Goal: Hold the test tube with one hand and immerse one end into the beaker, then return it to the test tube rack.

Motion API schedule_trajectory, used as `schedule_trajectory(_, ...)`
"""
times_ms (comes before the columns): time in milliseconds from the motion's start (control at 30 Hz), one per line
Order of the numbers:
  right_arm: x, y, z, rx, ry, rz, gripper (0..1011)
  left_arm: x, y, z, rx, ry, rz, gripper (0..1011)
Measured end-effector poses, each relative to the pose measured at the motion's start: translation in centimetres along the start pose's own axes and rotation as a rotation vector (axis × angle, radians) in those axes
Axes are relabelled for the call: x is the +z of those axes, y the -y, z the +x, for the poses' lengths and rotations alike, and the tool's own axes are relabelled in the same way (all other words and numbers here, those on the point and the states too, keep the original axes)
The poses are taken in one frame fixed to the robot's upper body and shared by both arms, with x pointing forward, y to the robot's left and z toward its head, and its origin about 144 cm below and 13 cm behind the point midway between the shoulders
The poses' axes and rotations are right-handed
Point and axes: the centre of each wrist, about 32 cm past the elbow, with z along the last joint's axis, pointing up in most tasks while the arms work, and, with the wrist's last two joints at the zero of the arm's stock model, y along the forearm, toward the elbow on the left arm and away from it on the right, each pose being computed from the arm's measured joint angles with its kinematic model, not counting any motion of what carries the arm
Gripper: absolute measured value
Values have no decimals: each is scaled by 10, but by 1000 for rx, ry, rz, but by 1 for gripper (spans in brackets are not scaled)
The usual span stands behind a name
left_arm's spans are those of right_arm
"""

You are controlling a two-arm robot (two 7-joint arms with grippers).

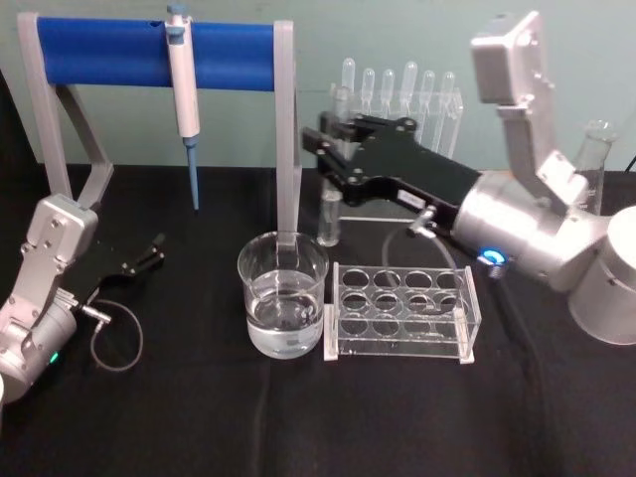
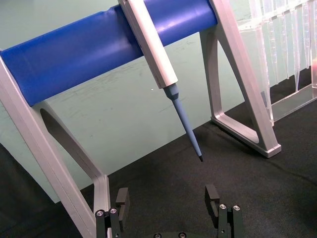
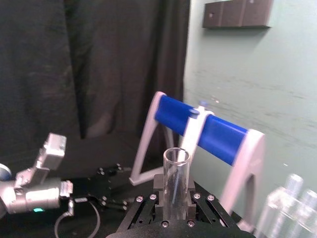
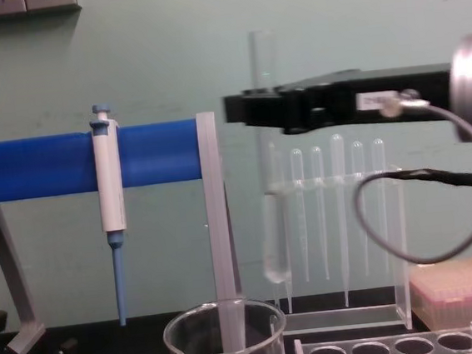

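Right gripper: the black right gripper (image 1: 333, 154), on a silver cylindrical wrist with a blue ring light, reaches in from the right. It is raised above the black table (image 1: 199, 417), beyond the beaker and the rack.
Right fingers: clamped on the test tube from both sides. The right wrist view shows the tube upright between the two black fingers (image 3: 157, 184).
Test tube: the long clear glass test tube (image 4: 272, 224), with a round closed bottom and an open rim, hangs upright in the right gripper. The grip sits on its upper part, with the rim standing above the fingers.
Tube position: the lower end is in the air, above the level of the beaker rim and outside the beaker. In the head view it is just behind the beaker's right side, near the grey post of the stand.
Beaker: the wide clear glass beaker (image 1: 282, 298) with a pouring spout stands on the table, partly filled with clear liquid.
Test tube rack: the clear plastic test tube rack (image 1: 402, 313) with round holes stands just to the right of the beaker. The holes in view hold nothing.
Left gripper: the black left gripper (image 1: 149, 253) rests low at the left side of the table, well apart from the beaker.
Left fingers: apart, with an open gap between them in the left wrist view (image 2: 121, 202).
Stand: the grey frame with a blue horizontal bar (image 1: 109, 55) carries a hanging white-and-blue pipettor (image 1: 184, 89).
Background: thin frosted plastic pipettes (image 4: 340, 217) stand in a clear holder behind the tube.
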Motion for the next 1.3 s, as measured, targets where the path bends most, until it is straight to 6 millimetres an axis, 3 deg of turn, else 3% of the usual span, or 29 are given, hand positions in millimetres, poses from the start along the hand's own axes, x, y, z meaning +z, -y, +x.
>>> schedule_trajectory(200, -8, -24, -6, 41, -23, -6, 241, 0, 0, 0, 0, 0, 0, 1000)
schedule_trajectory(400, -39, -39, -11, 65, -38, -6, 241, 0, 0, 0, 0, 0, 0, 1000)
schedule_trajectory(633, -75, -43, -17, 78, -61, -7, 241, 0, 0, 0, 0, 0, 0, 1000)
schedule_trajectory(900, -101, -40, -20, 69, -81, -29, 241, 0, 0, 0, 0, 0, 0, 1000)
schedule_trajectory(1300, -111, -38, -22, 65, -90, -42, 241, 0, 0, 0, 0, 0, 0, 1000)
